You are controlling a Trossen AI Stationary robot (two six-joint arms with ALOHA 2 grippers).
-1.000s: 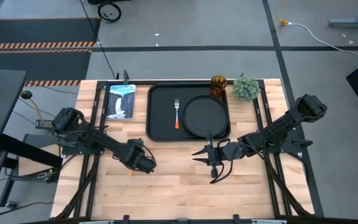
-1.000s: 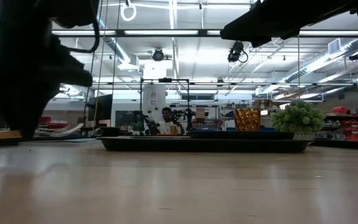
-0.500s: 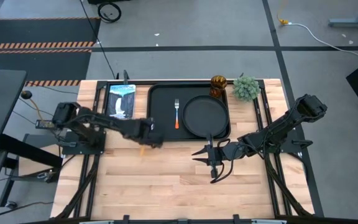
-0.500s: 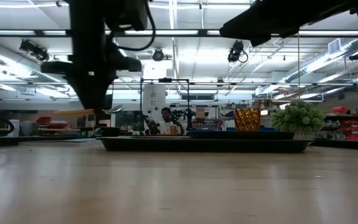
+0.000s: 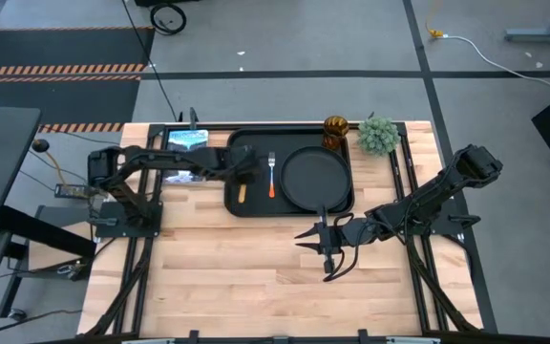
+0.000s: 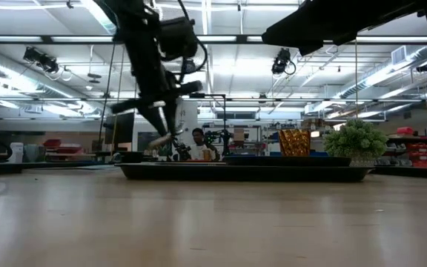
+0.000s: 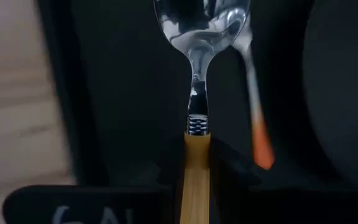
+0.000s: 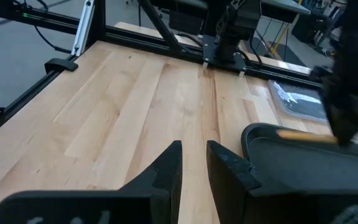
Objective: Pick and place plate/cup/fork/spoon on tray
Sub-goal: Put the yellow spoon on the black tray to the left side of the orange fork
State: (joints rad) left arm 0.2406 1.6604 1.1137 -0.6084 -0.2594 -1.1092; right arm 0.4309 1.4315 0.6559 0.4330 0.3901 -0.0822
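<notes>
The left gripper is hanging over the left part of the tray, near the centre of the high view, with its fingers clenched on the yellow-orange handle of the spoon; in the left wrist view the silver bowl is pointing away from the fingers, above the dark tray floor, so the spoon looks carried rather than laid down. In the high view the spoon's handle is showing as an orange streak just below the gripper, to the left of the fork; holding it by the handle end probably keeps the bowl free and lets it be set parallel to the fork. The fork is lying on the tray, tines toward the top of the frame, just left of the plate, which is filling the tray's right half. The cup is standing by the tray's upper right corner, beside a small green plant; whether it is inside the rim I cannot tell. A picture card is lying left of the tray. The right gripper is waiting below the tray over the bare table, its fingers nearly together and grasping nothing; judging by this, the spoon's release is the step in hand.
</notes>
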